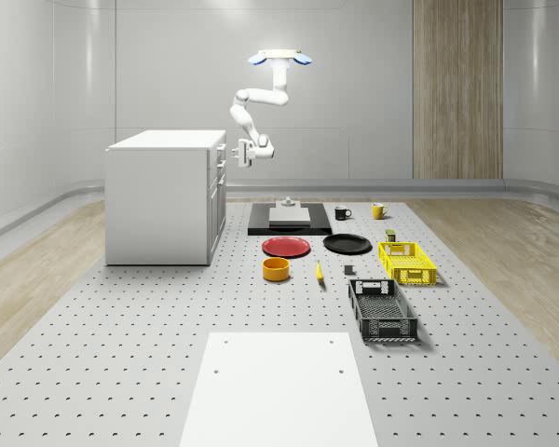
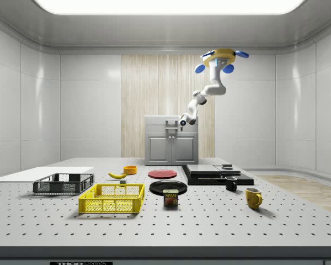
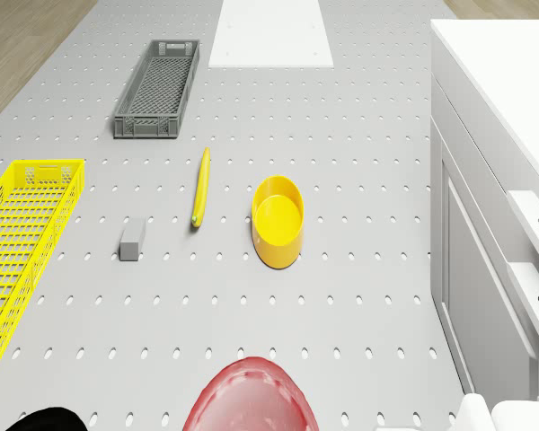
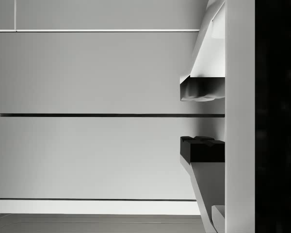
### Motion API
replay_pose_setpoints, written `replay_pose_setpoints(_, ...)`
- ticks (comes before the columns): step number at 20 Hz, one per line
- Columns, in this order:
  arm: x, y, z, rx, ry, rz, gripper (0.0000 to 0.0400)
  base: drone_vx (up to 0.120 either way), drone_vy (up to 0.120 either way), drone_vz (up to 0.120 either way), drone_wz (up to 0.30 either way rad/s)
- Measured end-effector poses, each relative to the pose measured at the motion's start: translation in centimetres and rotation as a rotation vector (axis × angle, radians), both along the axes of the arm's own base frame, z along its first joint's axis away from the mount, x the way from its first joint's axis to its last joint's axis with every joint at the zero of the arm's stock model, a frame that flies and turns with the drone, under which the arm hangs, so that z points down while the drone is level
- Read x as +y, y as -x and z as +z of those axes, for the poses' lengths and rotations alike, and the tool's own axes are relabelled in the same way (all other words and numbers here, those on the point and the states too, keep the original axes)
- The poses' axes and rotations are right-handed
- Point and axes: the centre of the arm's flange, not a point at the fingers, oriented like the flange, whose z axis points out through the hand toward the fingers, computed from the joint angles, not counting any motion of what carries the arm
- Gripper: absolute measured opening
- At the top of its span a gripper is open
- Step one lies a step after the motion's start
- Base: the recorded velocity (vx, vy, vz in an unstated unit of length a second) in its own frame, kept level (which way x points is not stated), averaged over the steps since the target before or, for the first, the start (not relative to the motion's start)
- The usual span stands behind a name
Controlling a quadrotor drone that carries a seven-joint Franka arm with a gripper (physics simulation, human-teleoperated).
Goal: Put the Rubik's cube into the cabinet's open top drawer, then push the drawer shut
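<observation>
With the drone [image 1: 279, 58] hovering beside the cabinet [image 1: 163, 196] at left of centre in the whole-scene view, open, empty fingers [image 4: 202, 90] at the drawer front [image 4: 97, 73] risk slipping off; where the Rubik's cube is, I cannot tell.

From my drone view, the red plate [image 3: 251, 400] and black plate [image 3: 43, 420] are cut off by the edge; the cabinet [image 3: 485, 224] runs out of frame.
</observation>
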Motion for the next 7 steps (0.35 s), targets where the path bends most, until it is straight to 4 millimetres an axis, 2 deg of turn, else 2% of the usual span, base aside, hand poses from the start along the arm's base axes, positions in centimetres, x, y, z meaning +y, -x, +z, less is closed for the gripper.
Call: replay_pose_setpoints(7,0.16,0.09,0.32,0.001,0.0,-0.001,0.0105,0.0,0.0,0.0,0.0)
